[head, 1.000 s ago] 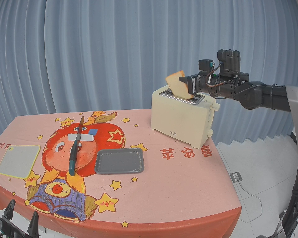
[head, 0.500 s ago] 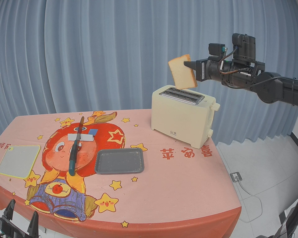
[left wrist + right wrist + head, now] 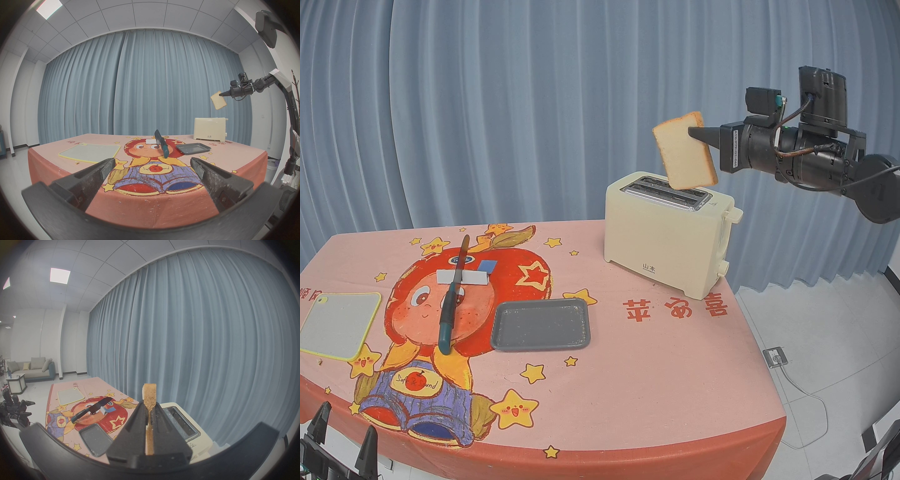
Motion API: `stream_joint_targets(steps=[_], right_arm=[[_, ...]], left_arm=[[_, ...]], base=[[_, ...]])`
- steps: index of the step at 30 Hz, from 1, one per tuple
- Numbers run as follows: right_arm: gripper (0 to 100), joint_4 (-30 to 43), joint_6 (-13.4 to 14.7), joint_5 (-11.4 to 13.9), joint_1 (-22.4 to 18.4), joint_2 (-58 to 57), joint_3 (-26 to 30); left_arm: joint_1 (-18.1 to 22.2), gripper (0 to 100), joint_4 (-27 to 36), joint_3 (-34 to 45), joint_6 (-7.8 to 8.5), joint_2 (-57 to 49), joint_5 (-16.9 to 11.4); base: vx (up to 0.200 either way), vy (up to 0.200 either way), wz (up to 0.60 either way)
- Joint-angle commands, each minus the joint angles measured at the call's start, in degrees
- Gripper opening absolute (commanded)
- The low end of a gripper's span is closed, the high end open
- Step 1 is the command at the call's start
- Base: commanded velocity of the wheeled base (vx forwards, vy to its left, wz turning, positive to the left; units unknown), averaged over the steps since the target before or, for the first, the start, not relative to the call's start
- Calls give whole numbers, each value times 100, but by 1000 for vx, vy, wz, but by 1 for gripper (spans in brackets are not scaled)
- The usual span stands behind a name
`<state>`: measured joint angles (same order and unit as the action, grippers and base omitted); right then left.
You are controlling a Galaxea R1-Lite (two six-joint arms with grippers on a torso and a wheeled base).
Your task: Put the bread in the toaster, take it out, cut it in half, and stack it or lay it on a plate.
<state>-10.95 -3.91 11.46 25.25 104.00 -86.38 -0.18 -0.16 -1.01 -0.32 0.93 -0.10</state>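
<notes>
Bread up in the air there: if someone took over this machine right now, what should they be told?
Right gripper: shut on the bread, held above the toaster.
Left gripper: open, empty, low by the front edge of the table.
Knife, cutting board and grey tray are on the table.
Done: bread is out of the toaster.
Left: cut it in half, lay it on the tray.

Blue curtain (image 3: 519, 94) behind cartoon tablecloth (image 3: 650, 387)
</notes>
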Motion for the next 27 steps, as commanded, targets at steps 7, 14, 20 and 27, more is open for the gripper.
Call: stream_joint_targets(steps=[7, 14, 20, 27], right_arm=[[0, -821, 5, -293, 314, -820, 1414], [0, -927, 5, -539, 349, -1382, 2231], [0, -1375, 49, -531, 349, -1769, 2969], [0, -2315, 383, -531, 358, -2077, 3989]], left_arm=[[1, 100, -2, 101, -3, -84, 1], [1, 100, -2, 101, -3, -84, 1], [1, 100, -2, 101, -3, -84, 1], [1, 100, -2, 101, -3, -84, 1]], base=[[0, 0, 0], [0, 0, 0], [0, 0, 0], [0, 0, 0]])
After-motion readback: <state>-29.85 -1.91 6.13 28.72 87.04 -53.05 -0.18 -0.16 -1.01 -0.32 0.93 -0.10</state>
